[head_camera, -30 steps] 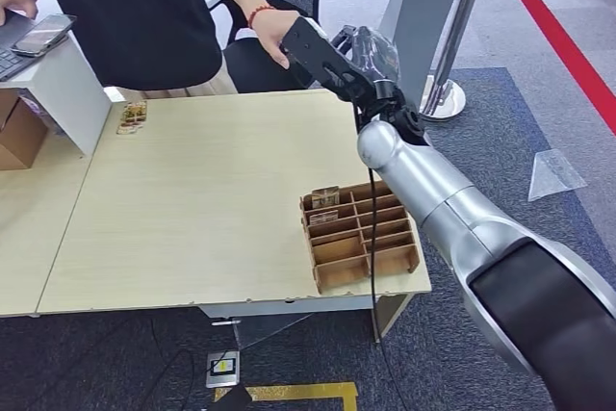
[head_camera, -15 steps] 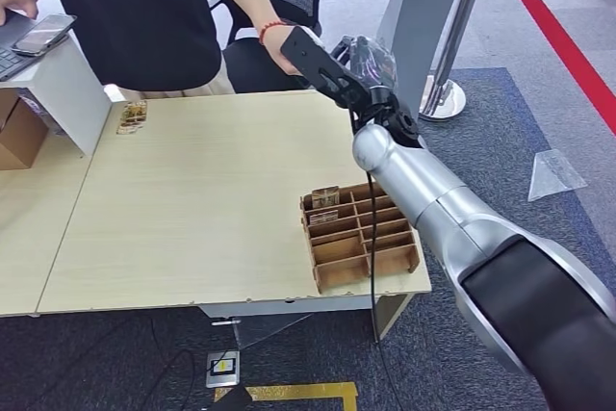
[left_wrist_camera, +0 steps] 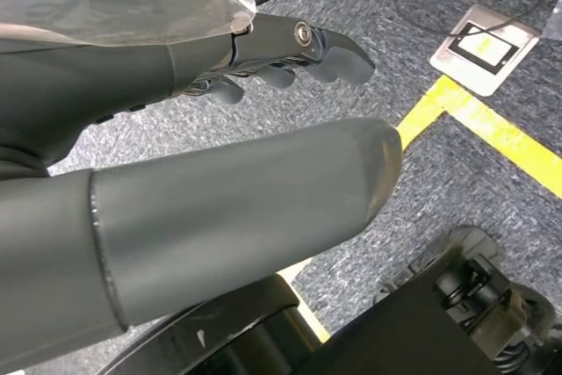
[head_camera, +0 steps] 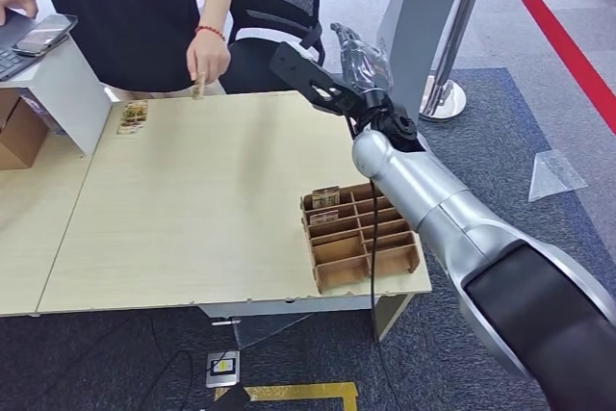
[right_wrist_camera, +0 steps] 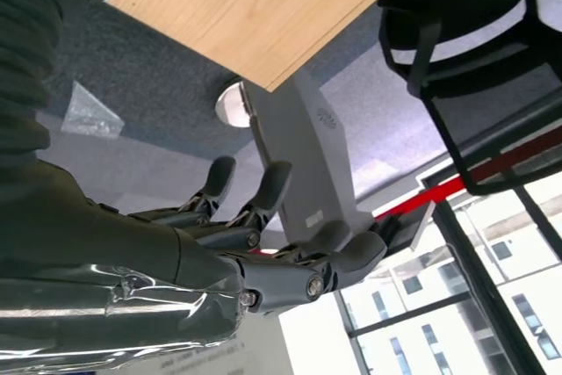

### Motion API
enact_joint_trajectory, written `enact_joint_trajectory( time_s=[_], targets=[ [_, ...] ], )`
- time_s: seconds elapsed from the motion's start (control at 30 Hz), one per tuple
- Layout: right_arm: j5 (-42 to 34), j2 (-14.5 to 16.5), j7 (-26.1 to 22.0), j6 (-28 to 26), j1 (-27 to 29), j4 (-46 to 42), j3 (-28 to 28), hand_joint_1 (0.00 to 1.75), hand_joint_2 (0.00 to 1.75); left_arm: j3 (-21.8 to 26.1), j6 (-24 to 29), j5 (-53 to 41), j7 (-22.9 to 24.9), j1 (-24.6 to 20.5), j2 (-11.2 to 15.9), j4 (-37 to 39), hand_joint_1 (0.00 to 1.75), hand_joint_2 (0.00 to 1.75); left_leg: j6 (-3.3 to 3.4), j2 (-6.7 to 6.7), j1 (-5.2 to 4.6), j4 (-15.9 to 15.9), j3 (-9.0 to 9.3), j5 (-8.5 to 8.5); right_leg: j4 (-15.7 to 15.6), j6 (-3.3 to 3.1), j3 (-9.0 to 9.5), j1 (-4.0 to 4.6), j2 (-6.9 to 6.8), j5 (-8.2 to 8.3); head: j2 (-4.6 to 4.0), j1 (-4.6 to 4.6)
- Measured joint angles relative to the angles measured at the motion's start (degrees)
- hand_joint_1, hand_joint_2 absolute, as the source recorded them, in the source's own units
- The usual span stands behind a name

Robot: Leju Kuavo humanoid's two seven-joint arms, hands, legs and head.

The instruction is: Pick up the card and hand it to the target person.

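Card (head_camera: 197,90) pinched by person's hand (head_camera: 202,62), right robot hand (head_camera: 320,84) empty, fingers (right_wrist_camera: 265,195) spread.

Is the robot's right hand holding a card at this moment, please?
No: in the right wrist view the right hand has its fingers spread with nothing between them, while the person's hand holds a small item at the table.

I can't read a single word, number or brand from here. The person's black shirt (head_camera: 131,7) carries a pale printed line at about 11 o'clock in my head view, too blurred to make out. The grey stand (head_camera: 428,16) at 1 o'clock has a small plate, also unreadable in the right wrist view. The floor plate (left_wrist_camera: 482,46) shows only a black-edged rectangle.
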Motion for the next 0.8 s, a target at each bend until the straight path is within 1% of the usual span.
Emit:
enact_joint_trajectory(
  time_s=[0.1,0.27,0.43,0.63,0.77,0.8],
  targets=[
    [4.11,-3.01,4.27,3.49,3.73,-6.92,0.02,0.00,1.75,0.00,0.49,1.11,-0.43,0.69,0.22,0.00,0.00,0.00,0.00,0.00,0.00,0.01,0.01,-0.01,-0.02,0.00,0.01,-0.01,0.00,0.00,0.00,0.01],
    [10.11,-9.38,11.00,8.25,12.16,-22.37,-0.91,0.00,1.75,0.00,1.22,2.46,-1.38,2.00,0.81,0.00,0.00,0.00,0.01,0.01,0.00,0.04,0.02,-0.02,-0.07,0.00,-0.01,-0.03,-0.01,0.00,0.00,0.01],
    [16.65,-16.25,16.76,12.28,21.55,-38.80,-4.22,0.00,1.75,0.01,1.60,2.86,-2.20,3.03,1.17,0.00,0.00,0.00,0.02,0.00,0.00,0.05,0.02,-0.03,-0.10,0.01,-0.01,-0.03,-0.01,-0.01,0.00,0.02],
    [21.20,-23.80,20.08,17.18,32.80,-56.93,-11.51,0.00,1.75,0.08,1.84,3.55,-2.54,3.87,1.44,0.00,0.00,0.00,0.04,0.03,0.00,0.04,0.03,-0.06,-0.10,0.02,-0.01,-0.02,0.01,-0.01,0.00,0.02],
    [21.98,-27.89,21.10,18.51,39.42,-66.12,-16.63,0.00,1.75,0.14,1.88,4.01,-2.55,4.49,1.55,0.00,0.00,0.00,0.04,0.01,0.00,0.03,0.05,-0.07,-0.12,0.03,0.00,-0.02,0.00,-0.02,0.00,0.02],
    [21.98,-28.38,21.20,18.66,40.22,-67.18,-17.31,0.00,1.75,0.15,1.89,4.07,-2.55,4.59,1.57,0.00,0.00,0.00,0.04,0.01,0.00,0.03,0.04,-0.07,-0.12,0.03,0.01,-0.02,0.00,-0.02,0.00,0.02]
  ],
)
